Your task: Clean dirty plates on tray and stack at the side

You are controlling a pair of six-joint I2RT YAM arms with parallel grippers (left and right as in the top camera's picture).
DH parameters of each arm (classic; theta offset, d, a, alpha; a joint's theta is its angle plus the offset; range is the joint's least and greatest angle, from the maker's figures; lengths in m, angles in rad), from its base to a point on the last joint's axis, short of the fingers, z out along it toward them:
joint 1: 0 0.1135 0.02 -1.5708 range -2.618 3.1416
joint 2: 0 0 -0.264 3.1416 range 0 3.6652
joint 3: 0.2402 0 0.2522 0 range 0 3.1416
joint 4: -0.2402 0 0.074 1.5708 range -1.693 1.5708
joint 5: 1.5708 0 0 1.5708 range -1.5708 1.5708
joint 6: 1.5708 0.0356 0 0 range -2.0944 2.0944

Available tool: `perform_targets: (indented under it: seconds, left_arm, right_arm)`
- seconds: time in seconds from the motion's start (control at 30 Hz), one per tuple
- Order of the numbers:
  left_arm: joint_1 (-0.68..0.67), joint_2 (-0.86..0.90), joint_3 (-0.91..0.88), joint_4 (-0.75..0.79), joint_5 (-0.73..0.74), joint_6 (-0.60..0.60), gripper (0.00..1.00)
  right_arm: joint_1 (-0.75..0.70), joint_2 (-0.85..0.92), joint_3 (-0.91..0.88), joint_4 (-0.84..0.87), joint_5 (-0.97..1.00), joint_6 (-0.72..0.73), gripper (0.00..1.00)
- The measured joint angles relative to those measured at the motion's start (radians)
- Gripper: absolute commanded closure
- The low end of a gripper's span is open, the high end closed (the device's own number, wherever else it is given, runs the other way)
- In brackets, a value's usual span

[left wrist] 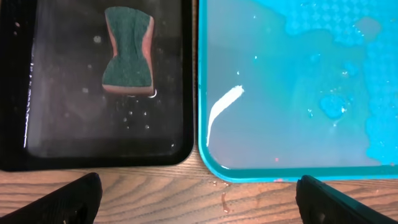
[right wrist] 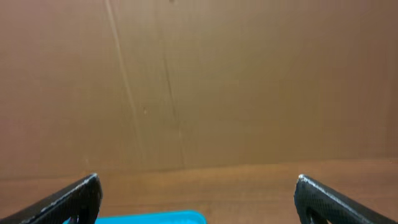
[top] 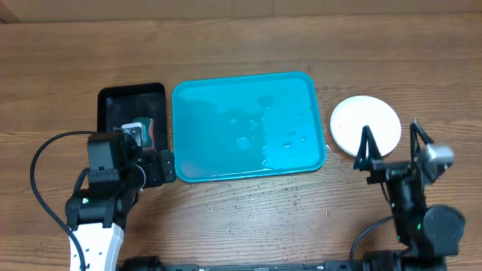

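With the left gripper point(left wrist: 202, 202) and right gripper point(top: 390, 143) both wide and empty, the white plate point(top: 365, 120) lies just right of the wet tray point(top: 211, 120), and the right arm's fingers are too high up to nudge it askew.

Table point(top: 241, 45): brown wood, with water drops point(top: 263, 202) near its front edge.
Left: black tray point(top: 132, 89).
Middle: blue tray point(top: 211, 120), just beside the black one.
Right: white plate point(top: 365, 124), apart from both trays.

Sponge point(left wrist: 129, 50) in small tray point(left wrist: 93, 127), large tray point(top: 218, 113) just right of it, plate point(top: 361, 120) farther right on table point(top: 241, 45).
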Motion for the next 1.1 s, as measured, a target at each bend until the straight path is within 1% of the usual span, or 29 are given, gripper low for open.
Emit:
perform_targets:
  seconds: [0.23,0.37,0.47,0.53,0.63,0.77,1.1]
  left_arm:
    - [0.000,0.051,0.000,0.000,0.002,0.000,0.00]
    - [0.000,0.079,0.000,0.000,0.002,0.000,0.00]
    - [0.000,0.102,0.000,0.000,0.002,0.000,0.00]
    - [0.000,0.118,0.000,0.000,0.002,0.000,0.00]
    - [0.000,0.141,0.000,0.000,0.002,0.000,0.00]
    - [0.000,0.163,0.000,0.000,0.002,0.000,0.00]
    - [0.000,0.200,0.000,0.000,0.002,0.000,0.00]
  right_arm:
    - [0.000,-0.116,-0.208,0.184,0.008,0.000,0.00]
    - [0.000,-0.144,-0.262,0.225,0.020,0.000,0.00]
    - [0.000,-0.164,-0.292,0.221,0.028,0.000,0.00]
    - [0.000,-0.191,-0.318,0.195,0.029,-0.001,0.00]
    - [0.000,-0.249,-0.331,0.041,0.037,-0.003,0.00]
    - [0.000,-0.268,-0.330,-0.096,0.036,-0.003,0.00]
    - [0.000,-0.267,-0.330,-0.104,0.033,-0.003,0.00]
